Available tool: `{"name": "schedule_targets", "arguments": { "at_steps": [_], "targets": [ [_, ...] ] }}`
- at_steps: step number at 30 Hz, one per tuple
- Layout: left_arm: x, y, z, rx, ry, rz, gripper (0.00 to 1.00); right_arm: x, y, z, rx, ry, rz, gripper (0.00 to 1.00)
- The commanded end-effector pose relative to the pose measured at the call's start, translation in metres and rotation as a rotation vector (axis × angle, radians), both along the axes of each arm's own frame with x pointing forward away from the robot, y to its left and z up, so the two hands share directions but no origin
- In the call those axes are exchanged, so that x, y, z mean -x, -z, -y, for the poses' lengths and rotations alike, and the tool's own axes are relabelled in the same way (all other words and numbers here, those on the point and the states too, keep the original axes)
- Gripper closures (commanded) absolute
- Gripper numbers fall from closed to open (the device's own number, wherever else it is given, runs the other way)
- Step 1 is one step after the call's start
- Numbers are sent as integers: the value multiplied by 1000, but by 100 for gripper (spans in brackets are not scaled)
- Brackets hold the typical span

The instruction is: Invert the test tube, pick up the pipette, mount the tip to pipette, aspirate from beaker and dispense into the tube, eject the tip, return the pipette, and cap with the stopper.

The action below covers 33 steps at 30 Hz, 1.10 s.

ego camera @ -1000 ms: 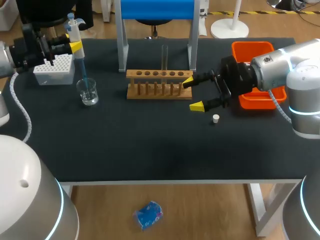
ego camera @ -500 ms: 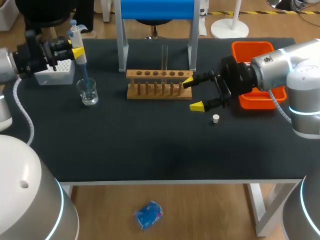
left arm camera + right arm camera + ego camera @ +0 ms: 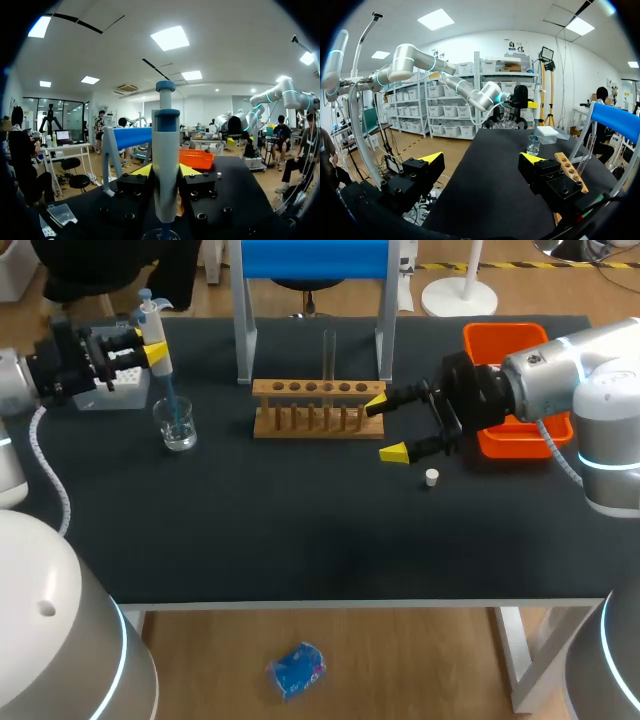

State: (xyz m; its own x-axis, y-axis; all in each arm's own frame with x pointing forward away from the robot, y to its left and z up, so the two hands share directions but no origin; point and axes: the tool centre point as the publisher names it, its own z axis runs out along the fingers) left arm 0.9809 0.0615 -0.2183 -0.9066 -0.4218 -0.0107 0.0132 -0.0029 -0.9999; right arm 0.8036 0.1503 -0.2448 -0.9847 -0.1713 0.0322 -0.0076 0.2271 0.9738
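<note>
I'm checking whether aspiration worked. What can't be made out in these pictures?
Liquid in the tip: too small in head view; in left wrist view the pipette body hides most of it.
beaker level: too small in head view; left wrist view's edge cuts it off.
test tube contents: thin clear glass, head view.
tip box: partly behind left gripper, head view.

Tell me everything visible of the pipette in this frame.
The pipette is pale grey plastic with a blue collar and blue plunger cap. It stands near upright, clamped in the left claw, yellow-tipped fingers on either side. Its blue tip points down into the glass beaker; whether it touches liquid is unclear.
</note>
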Motion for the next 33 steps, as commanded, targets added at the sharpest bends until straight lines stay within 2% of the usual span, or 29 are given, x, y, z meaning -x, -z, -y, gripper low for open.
{"name": "schedule_targets", "arguments": {
  "at_steps": [1, 33],
  "targets": [
    [-1, 4, 1, 1, -2, -1, 100, 0, -1, 1, 2, -1, 0, 0],
    [-5, 8, -1, -11, -10, 17, 100, 0, -1, 1, 2, -1, 0, 0]
  ]
}}
